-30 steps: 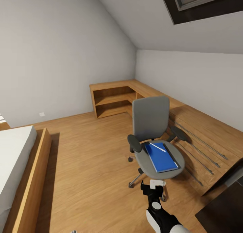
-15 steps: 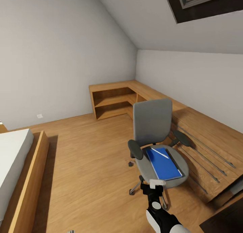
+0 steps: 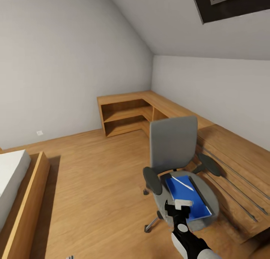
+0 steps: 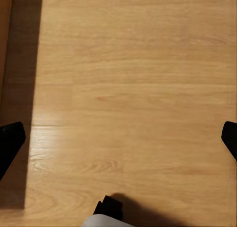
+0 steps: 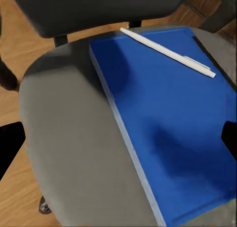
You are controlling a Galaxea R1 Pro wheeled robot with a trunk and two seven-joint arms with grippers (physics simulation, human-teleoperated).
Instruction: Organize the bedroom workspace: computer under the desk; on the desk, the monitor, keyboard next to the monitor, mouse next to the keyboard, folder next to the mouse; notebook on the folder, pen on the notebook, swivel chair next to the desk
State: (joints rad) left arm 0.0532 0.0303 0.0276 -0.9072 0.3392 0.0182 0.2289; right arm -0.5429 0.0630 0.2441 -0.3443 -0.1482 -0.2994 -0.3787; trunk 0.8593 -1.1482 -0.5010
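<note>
I am closing in on the chair (image 3: pixel 176 165); it is sitting larger at lower right than a moment ago. My right fingers (image 5: pixel 10 140) are hovering spread apart over the folder (image 5: pixel 173 128) and pen (image 5: pixel 168 52), left ones apart above the floor (image 4: pixel 128 89).

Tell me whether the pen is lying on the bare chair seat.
No. The pen lies on the blue folder, which rests on the chair seat.

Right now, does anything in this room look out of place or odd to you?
Yes: the swivel chair is being used as a shelf. A blue folder lies on its seat with a pen resting on top, near the backrest end. The right pincer hovers open above the folder. Nothing looks spilled or broken.
</note>
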